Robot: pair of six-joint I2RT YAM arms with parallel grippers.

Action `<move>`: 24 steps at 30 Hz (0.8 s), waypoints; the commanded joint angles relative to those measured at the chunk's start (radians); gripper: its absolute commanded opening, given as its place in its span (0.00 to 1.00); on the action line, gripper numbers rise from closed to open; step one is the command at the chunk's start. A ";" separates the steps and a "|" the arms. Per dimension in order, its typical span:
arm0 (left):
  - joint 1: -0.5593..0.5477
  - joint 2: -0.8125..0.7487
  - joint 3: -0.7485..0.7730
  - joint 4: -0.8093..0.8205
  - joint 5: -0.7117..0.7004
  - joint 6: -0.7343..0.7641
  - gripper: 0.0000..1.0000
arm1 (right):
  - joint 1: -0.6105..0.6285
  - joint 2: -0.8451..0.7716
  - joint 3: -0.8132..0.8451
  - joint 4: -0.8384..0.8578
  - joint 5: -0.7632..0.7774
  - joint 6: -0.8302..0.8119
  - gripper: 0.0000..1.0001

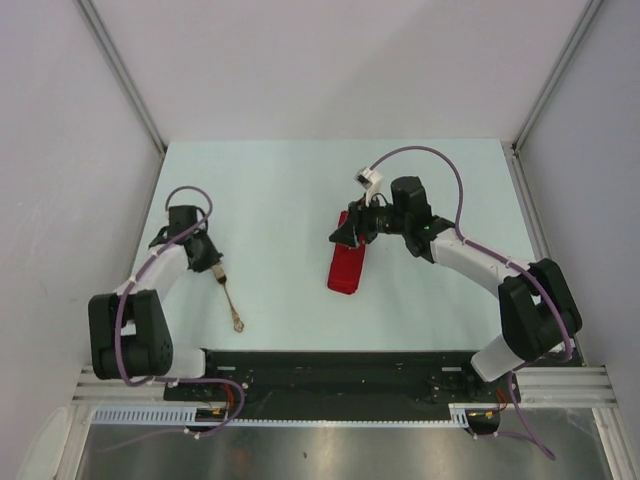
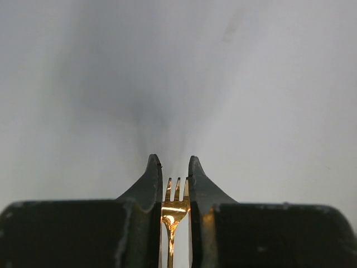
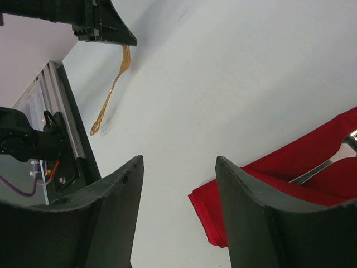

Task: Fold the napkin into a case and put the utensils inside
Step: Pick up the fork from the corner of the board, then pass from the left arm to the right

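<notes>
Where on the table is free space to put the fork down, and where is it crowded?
Free: the wide strip between the fork and the napkin, and the far part of the table. Crowded: around the napkin's far end, where the right gripper hangs open.

From above, the tined end of the slim gold-coloured metal fork (image 1: 233,305) was hidden under the left gripper (image 1: 205,258). The far end of the bright red folded cloth napkin (image 1: 346,272) was hidden under the right gripper (image 1: 347,236). In the left wrist view the bottom edge cut off the fork's handle. In the right wrist view the picture's edge and a dark finger (image 3: 262,223) cut the napkin short. A pale shiny metal piece (image 3: 326,163) showed on it, its ends covered and its kind impossible to tell.
</notes>
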 commanded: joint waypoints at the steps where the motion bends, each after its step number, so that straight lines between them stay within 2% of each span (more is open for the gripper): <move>1: -0.146 -0.151 0.102 -0.041 0.133 0.014 0.00 | 0.040 0.035 0.062 0.019 -0.057 -0.064 0.61; 3: -0.257 -0.179 0.133 -0.064 0.159 0.002 0.00 | 0.062 0.075 0.073 0.066 -0.087 -0.060 0.61; 6: -0.372 -0.214 0.190 -0.073 0.182 -0.024 0.00 | 0.105 0.119 0.071 0.128 -0.146 -0.043 0.62; 11: -0.531 -0.215 0.274 -0.101 0.169 -0.081 0.00 | 0.169 0.141 0.048 0.213 -0.143 0.006 0.64; 15: -0.617 -0.188 0.308 -0.090 0.152 -0.113 0.00 | 0.192 0.156 0.016 0.313 -0.129 0.118 0.63; 18: -0.663 -0.163 0.340 -0.090 0.124 -0.130 0.00 | 0.199 0.156 -0.024 0.450 -0.105 0.230 0.63; 21: -0.693 -0.165 0.343 -0.064 0.137 -0.158 0.00 | 0.209 0.172 -0.019 0.459 -0.063 0.261 0.62; 22: -0.706 -0.166 0.346 -0.058 0.132 -0.162 0.00 | 0.214 0.176 -0.009 0.461 -0.062 0.264 0.60; 24: -0.710 -0.172 0.354 -0.058 0.135 -0.181 0.00 | 0.217 0.184 -0.006 0.458 -0.042 0.287 0.47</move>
